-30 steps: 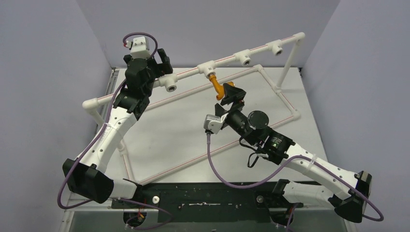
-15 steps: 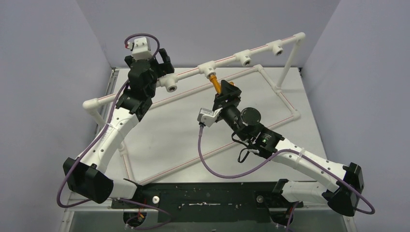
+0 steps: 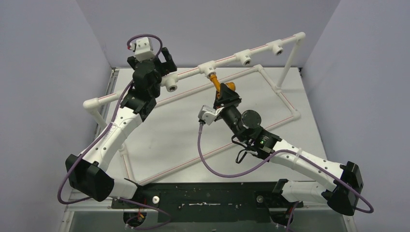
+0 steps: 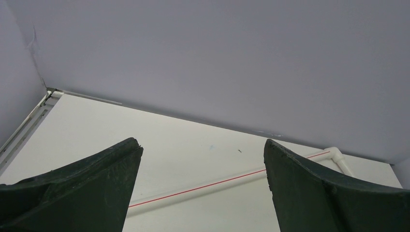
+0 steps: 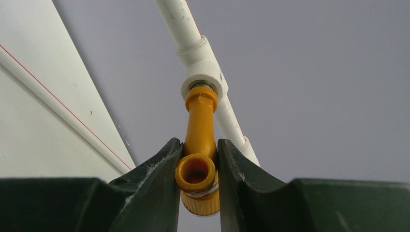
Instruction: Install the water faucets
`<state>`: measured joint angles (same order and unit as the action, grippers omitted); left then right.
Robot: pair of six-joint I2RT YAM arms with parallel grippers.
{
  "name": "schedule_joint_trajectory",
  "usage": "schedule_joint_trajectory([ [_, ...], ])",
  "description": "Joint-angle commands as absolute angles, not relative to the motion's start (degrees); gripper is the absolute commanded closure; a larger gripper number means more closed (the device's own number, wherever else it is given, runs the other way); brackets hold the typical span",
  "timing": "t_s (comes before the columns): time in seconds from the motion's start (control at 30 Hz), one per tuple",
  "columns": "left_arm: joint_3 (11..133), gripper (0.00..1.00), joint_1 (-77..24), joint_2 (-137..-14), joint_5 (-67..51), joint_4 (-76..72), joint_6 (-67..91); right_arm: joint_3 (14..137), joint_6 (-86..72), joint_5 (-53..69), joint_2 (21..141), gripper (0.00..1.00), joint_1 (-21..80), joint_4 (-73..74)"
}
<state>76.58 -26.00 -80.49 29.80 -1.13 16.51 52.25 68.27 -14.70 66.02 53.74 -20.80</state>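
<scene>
The right gripper (image 5: 198,162) is clamped narrowly on the small orange-brass water faucet with a bent spout (image 5: 199,128). Its two dark fingers (image 5: 154,169) press the faucet from either side, just behind the round open mouth that faces the wrist camera. Below that mouth, between the fingers, a ribbed orange knob with a silvery ring shows. Straight ahead of the fingertips the faucet's body runs up to its hexagonal collar, which sits at the opening of a white plastic pipe tee socket (image 5: 203,72). A thin silvery band is visible where the two meet. The socket belongs to a long white raised pipe rail (image 5: 181,21) that passes beyond the gripper, against the grey wall.

From the top camera, the right gripper (image 3: 225,96) reaches up from the white table (image 3: 179,130) with the water faucet (image 3: 216,85) slanting from its tips to the tee socket (image 3: 209,70) on the rail (image 3: 227,60).

The left gripper (image 3: 165,59) is up at the rail, well apart from the faucet, with another white tee socket (image 3: 170,86) just beside it. Its jaws stand wide with nothing between them. In the left wrist camera the left gripper (image 4: 200,150) frames only bare table and a white pipe with a red line (image 4: 217,185) lying farther out.
</scene>
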Motion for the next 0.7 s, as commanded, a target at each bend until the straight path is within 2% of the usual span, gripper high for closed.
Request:
schedule_joint_trajectory([
  [0.0,69.5,0.04,-29.6,-86.4,25.5,18.6,18.7,52.1,56.9,-18.9,65.8,1.00,53.3,-27.7],
  [0.67,66.8,0.04,-29.4,-84.0,25.1,18.7,18.9,53.4,10.0,-24.4,68.7,1.00,52.1,-35.4],
])
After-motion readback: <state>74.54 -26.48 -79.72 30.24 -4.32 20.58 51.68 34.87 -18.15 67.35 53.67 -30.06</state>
